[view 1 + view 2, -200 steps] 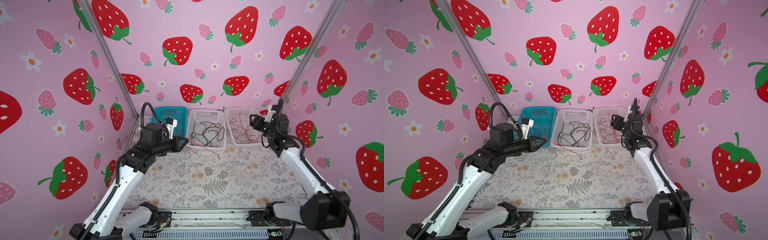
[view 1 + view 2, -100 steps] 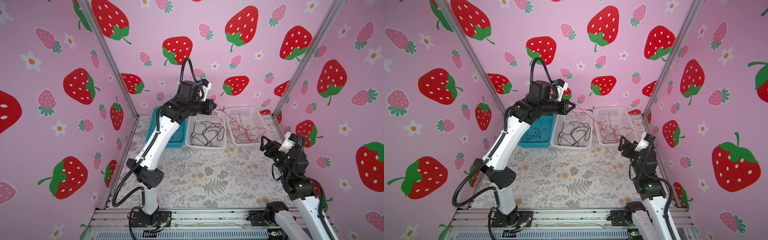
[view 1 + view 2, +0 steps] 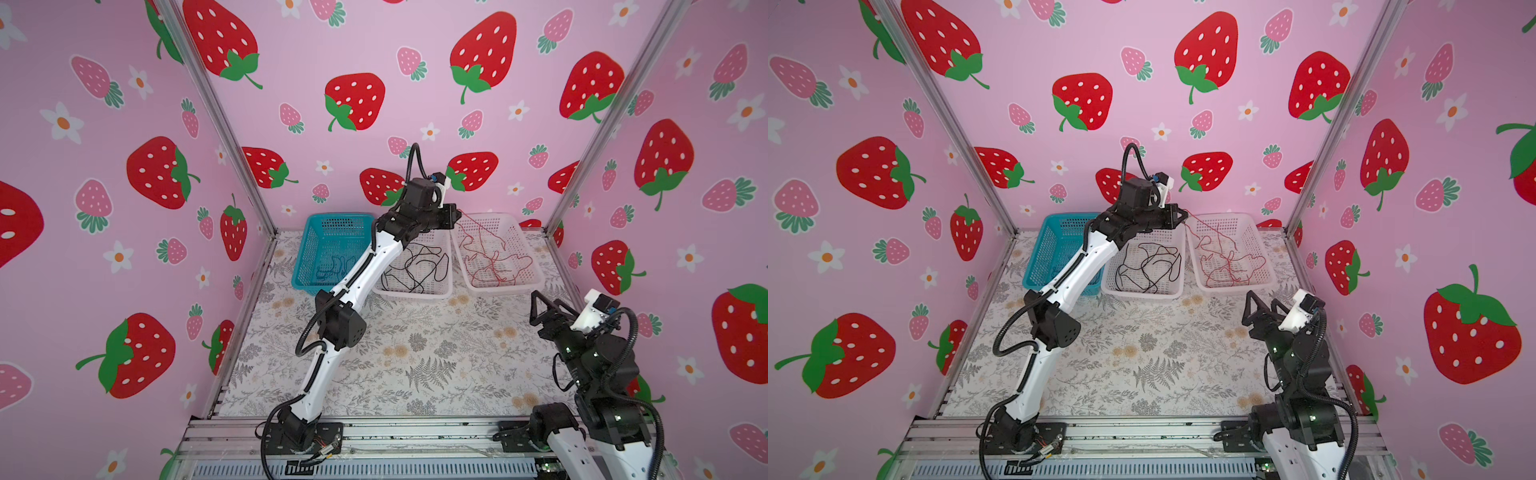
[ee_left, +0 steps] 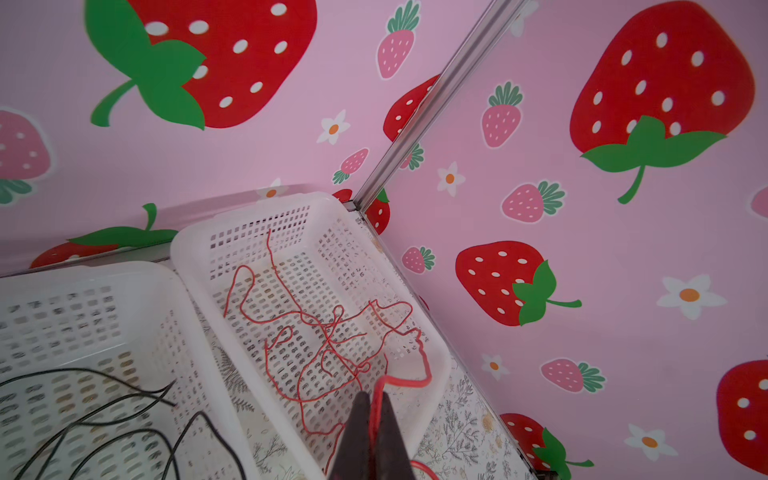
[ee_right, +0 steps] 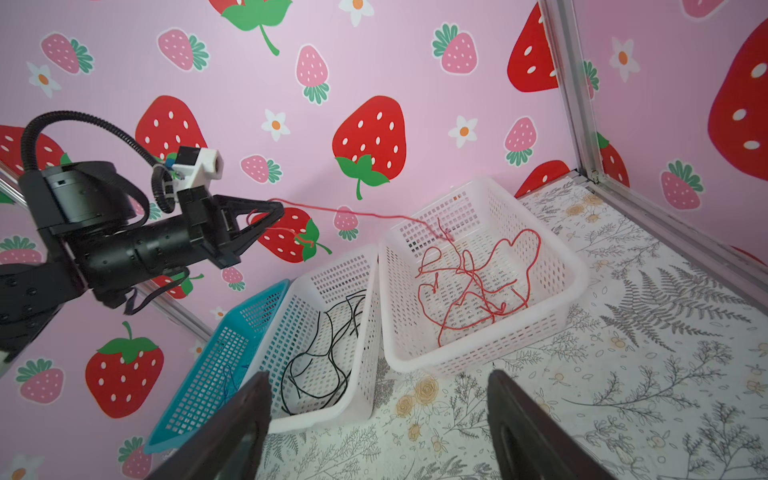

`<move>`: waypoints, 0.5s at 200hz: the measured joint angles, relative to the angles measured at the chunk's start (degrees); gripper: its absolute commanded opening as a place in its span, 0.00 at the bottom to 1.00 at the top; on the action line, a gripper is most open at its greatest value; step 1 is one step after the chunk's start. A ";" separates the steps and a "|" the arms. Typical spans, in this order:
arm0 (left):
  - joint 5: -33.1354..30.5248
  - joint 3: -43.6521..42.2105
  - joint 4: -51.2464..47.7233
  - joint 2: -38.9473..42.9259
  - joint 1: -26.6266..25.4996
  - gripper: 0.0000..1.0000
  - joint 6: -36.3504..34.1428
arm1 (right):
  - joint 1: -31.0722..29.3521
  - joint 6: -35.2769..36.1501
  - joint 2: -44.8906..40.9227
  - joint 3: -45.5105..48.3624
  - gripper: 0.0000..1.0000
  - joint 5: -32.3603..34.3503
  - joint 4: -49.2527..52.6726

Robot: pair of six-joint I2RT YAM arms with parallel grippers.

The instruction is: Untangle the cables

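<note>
My left gripper (image 3: pixel 457 214) (image 4: pixel 376 397) hangs above the gap between the two white baskets, shut on one red cable (image 5: pixel 353 212). That strand runs from the jaws down into the right white basket (image 3: pixel 503 287), where several red cables (image 3: pixel 490 262) (image 4: pixel 332 332) lie in loose loops. Black cables (image 3: pixel 415 266) (image 5: pixel 328 340) lie in the middle white basket (image 3: pixel 411 293). Thin blue cables (image 3: pixel 332 266) show faintly in the blue basket (image 3: pixel 301 251). My right gripper (image 3: pixel 540 307) (image 5: pixel 378 380) is open and empty over the mat, in front of the right basket.
The three baskets stand side by side against the back wall. Pink strawberry walls with metal corner posts (image 3: pixel 582 137) close in three sides. The floral mat (image 3: pixel 415 353) lies in front of the baskets. My left arm's elbow (image 3: pixel 340 324) hangs over the mat's left half.
My left arm has moved from above the mat in front of the baskets across to the right basket with the red cable. My right arm has pulled back from that basket to the front right and opened.
</note>
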State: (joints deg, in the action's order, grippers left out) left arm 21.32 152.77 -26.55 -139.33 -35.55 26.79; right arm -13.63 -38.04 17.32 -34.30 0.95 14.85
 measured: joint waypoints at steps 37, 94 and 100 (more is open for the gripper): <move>-1.60 1.60 7.32 -7.56 -2.14 0.00 1.79 | -0.79 0.74 -1.31 -0.09 0.83 -0.15 1.18; -6.51 1.90 10.95 -13.97 -2.84 0.00 1.64 | -2.10 1.11 -2.86 -0.11 0.83 -0.81 1.60; -6.91 2.03 11.30 -14.51 -2.89 0.00 1.62 | -2.29 1.27 -2.86 -0.13 0.83 -0.83 1.64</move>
State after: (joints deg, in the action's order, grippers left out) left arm 14.41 154.80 -15.25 -153.84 -38.44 28.40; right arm -15.92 -36.77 14.46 -34.44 0.12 16.49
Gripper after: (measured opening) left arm 0.055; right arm 0.829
